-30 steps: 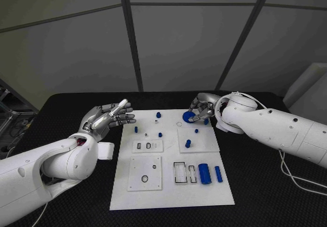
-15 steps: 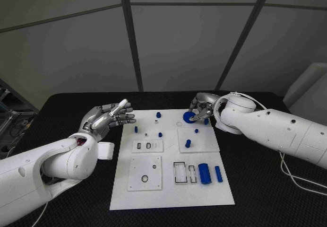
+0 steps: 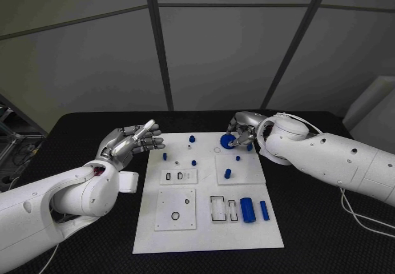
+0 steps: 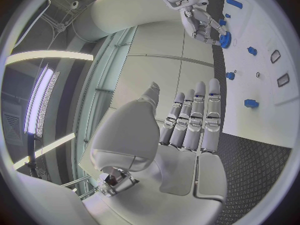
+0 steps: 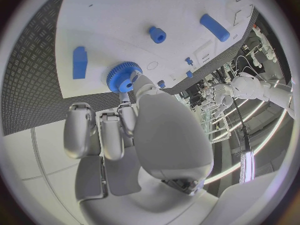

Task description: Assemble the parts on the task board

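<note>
The white task board [image 3: 206,228] lies in the middle of the black table. My right hand [image 3: 240,132] is over the board's far right corner and pinches a blue toothed gear [image 3: 227,141] just above the plate; the right wrist view has the gear [image 5: 124,76] at the fingertips [image 5: 128,112]. My left hand [image 3: 132,142] hovers off the board's far left edge, fingers straight and apart from the thumb, holding nothing. In the left wrist view this hand [image 4: 187,125] is empty, with the right hand [image 4: 200,22] and gear [image 4: 224,39] beyond it.
Small blue pegs stand on the far half of the board [image 3: 192,138] [image 3: 164,155] [image 3: 227,172]. A thick blue cylinder [image 3: 246,208] and a slimmer one [image 3: 264,210] lie near the right edge beside rectangular slots [image 3: 217,208]. A blue block [image 5: 79,62] lies near the gear.
My right hand has edged slightly to the left with the gear still in its fingers. The left hand has not moved.
</note>
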`<action>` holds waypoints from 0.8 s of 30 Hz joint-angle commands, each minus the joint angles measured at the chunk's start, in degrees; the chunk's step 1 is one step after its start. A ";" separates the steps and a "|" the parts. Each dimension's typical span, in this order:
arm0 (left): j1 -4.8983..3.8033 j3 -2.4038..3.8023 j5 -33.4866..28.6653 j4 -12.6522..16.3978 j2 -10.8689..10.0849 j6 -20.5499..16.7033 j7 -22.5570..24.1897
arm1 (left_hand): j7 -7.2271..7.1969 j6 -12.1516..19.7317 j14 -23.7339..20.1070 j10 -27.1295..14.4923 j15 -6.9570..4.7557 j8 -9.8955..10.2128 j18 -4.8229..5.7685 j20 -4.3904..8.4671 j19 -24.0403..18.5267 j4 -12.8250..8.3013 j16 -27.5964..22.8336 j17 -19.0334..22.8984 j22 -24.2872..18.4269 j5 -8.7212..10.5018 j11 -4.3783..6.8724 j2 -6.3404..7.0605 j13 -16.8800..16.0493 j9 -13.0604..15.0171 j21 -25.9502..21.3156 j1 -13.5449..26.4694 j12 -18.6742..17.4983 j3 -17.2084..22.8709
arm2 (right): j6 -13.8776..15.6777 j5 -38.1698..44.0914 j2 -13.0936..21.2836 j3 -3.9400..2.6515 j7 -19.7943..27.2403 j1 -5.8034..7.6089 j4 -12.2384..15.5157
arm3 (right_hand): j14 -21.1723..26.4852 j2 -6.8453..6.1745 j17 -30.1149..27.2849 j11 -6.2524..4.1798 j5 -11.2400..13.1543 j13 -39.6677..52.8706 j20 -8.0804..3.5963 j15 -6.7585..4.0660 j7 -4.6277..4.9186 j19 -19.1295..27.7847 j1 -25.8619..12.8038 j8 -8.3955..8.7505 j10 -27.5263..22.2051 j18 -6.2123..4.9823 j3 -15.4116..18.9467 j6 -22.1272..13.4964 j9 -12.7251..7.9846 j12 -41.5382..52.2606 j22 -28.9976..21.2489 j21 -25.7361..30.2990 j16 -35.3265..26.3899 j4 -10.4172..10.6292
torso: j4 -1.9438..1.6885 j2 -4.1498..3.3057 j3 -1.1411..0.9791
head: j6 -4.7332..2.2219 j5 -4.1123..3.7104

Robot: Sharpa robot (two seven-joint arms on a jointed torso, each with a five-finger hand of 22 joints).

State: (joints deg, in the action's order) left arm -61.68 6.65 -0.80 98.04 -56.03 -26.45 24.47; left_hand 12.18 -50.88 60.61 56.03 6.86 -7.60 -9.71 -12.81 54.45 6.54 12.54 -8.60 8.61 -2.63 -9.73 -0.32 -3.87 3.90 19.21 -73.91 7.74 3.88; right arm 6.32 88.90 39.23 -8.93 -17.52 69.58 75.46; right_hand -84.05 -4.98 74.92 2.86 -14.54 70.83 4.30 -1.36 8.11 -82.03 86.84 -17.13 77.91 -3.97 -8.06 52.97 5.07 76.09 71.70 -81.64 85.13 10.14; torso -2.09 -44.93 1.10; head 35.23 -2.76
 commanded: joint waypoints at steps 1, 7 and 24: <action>-0.08 0.03 0.15 -0.04 -0.06 0.91 0.13 | 0.29 -0.19 -0.14 0.39 0.21 0.32 -0.55 -0.16 -0.31 -0.23 -0.29 -0.07 -0.10 -0.06 -0.07 -0.03 0.05 -0.04 -0.33 -0.57 -0.35 -0.07 | 1.90 2.17 0.41 -0.03 0.81 0.09 1.52 | -3.77 -0.15 3.45 -0.17 -0.32 0.08 0.13 -0.27 -0.35 -0.35 -1.54 -0.04 0.39 0.44 -0.44 0.73 -0.02 0.20 0.04 -0.21 0.19 0.10 | -0.02 -0.01 -0.04 | -0.03 0.19; -0.08 0.03 0.15 0.00 -0.17 0.89 0.11 | 0.29 -0.19 -0.14 0.39 0.21 0.32 -0.55 -0.16 -0.31 -0.23 -0.29 -0.07 -0.10 -0.06 -0.07 -0.03 0.05 -0.04 -0.33 -0.57 -0.35 -0.07 | 3.27 2.65 1.11 -0.07 0.63 0.12 4.93 | -3.81 -0.19 3.65 -0.20 -1.00 0.28 0.09 -0.31 -0.37 -0.55 -1.87 0.14 0.49 0.53 -1.14 0.65 -0.22 0.31 0.56 -0.46 0.27 -0.11 | -0.06 0.04 0.13 | 0.00 0.56; -0.10 0.03 0.15 0.42 -0.42 0.95 0.13 | 0.31 -0.18 -0.17 0.39 0.22 0.34 -0.55 -0.17 -0.32 -0.24 -0.33 -0.07 -0.11 -0.06 -0.09 -0.04 0.05 -0.04 -0.35 -0.56 -0.38 -0.10 | 4.59 5.31 -5.00 -0.05 0.71 0.19 5.46 | -3.86 -0.43 3.95 -0.10 -2.20 0.27 0.12 -0.24 -0.23 -0.93 -2.51 0.68 0.41 0.72 -2.57 0.39 -0.65 0.19 1.59 -0.95 0.39 -0.57 | -0.03 0.03 0.13 | -0.05 1.24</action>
State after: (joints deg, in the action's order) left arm -61.68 6.65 -0.80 98.25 -56.41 -26.33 24.40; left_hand 12.18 -50.88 60.61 56.03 6.86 -7.60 -9.71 -12.81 54.45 6.54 12.54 -8.59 8.57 -2.63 -9.73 -0.32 -3.87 3.90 19.21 -73.91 7.74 3.88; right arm 9.74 92.82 34.52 -8.96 -17.20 69.65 81.25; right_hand -84.05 -5.42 74.91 2.66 -16.42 71.13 4.50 -1.35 7.80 -82.65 84.72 -16.55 78.11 -3.98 -10.39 53.20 4.51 76.09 73.24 -82.27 85.12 9.53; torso -2.19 -44.94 1.22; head 35.13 -1.65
